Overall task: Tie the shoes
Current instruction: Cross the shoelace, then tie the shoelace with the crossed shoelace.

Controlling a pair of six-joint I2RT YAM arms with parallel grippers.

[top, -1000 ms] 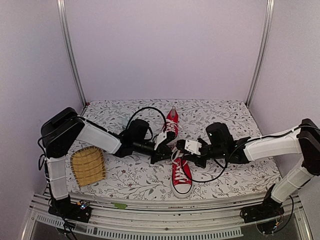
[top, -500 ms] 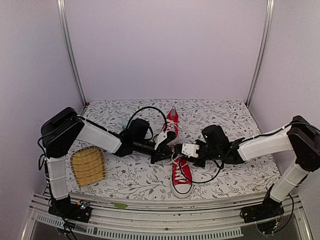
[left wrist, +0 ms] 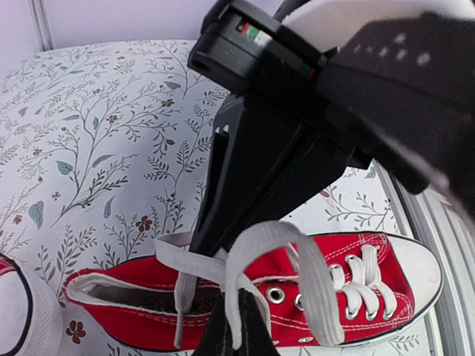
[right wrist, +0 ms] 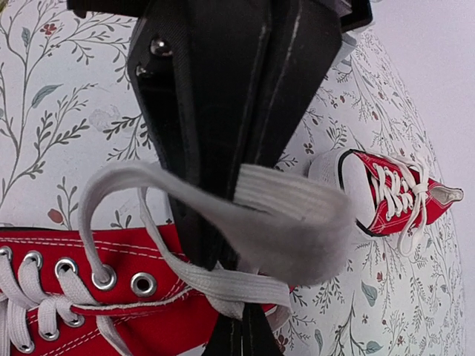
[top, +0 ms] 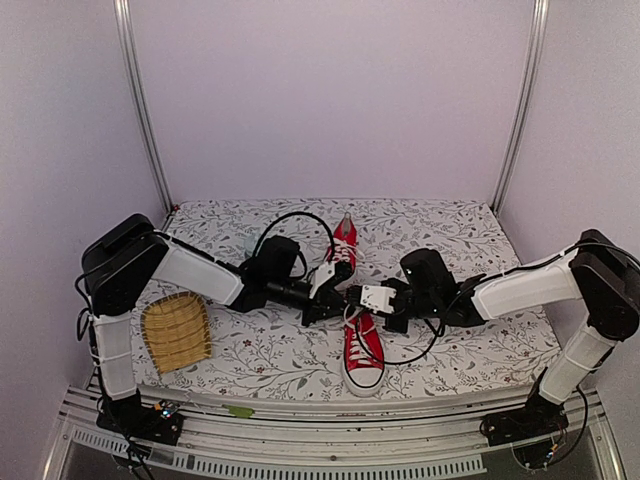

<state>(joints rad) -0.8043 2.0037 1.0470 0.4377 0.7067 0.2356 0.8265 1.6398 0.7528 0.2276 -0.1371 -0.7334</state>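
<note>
The red canvas sneaker with the white toe cap [top: 364, 352] lies just below where the arms meet, its toe toward the near edge and its long axis running front to back. A second red sneaker [top: 343, 240] sits behind. The left gripper [top: 335, 300] is clamped on a loop of flat white lace [left wrist: 274, 233]. The right gripper [top: 355, 298], tip to tip with it over the throat, seems closed on the lace too. Pulling apart across the shoe looks next.

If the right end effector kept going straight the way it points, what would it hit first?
Probably the left end effector, facing it almost tip to tip above the near shoe, with only a loop of white lace between them. Exact depth is unclear.
</note>
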